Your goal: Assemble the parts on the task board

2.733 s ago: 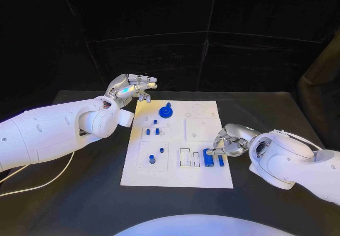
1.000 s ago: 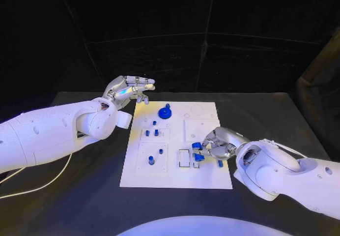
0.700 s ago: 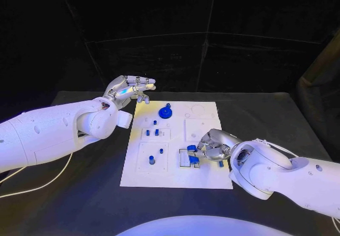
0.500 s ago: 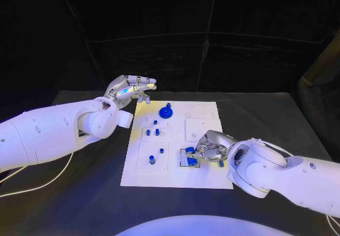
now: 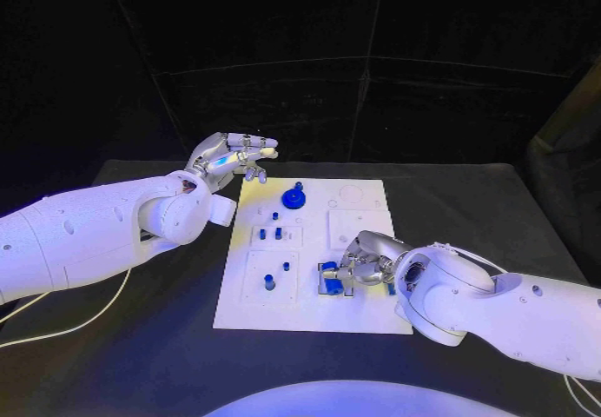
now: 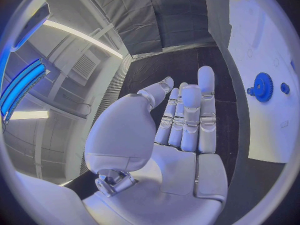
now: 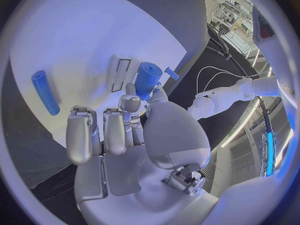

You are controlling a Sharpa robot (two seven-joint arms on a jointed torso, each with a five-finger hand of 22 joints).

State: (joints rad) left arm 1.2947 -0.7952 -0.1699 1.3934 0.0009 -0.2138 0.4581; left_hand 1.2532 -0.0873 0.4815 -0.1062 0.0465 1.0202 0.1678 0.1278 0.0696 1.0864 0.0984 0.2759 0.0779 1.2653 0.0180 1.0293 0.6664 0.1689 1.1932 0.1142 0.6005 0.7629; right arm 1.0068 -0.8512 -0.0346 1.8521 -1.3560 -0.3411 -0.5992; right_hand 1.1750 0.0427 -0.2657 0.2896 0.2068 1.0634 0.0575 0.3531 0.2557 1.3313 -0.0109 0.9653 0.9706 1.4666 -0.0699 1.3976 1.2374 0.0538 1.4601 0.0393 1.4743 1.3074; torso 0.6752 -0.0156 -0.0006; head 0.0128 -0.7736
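The right hand (image 5: 354,263) is low over the near part of the task board (image 5: 313,313), and it pinches a short blue cylinder (image 7: 147,78) between thumb and a fingertip, the other fingers (image 7: 80,135) half curled beside it. The right wrist view shows the cylinder's end poking out past the fingertips, right above a pair of narrow rectangular slots (image 7: 119,70) in the white plate. Judging from its look, the piece is a small rigid plastic part: light, stiff, smooth enough to slip or twist in a loose pinch, and not fragile. The sensible hold is across its round sides near the middle, leaving the lower end free to enter its seat. Whether it already touches the board cannot be told.

Just beyond that hand's curled fingers, a second, slimmer blue rod (image 7: 45,92) lies flat on the board, apart from the held piece.

Farther off, toward the left arm, small blue pegs (image 5: 268,281) stand in their recessed blocks, and a blue gear (image 5: 293,197) sits near the board's far edge.

Farthest away, the left hand (image 5: 233,155) hovers above the tabletop (image 5: 150,347) beyond the board's far corner. It is released and grips nothing: its fingers (image 6: 187,117) lie straight and close together.
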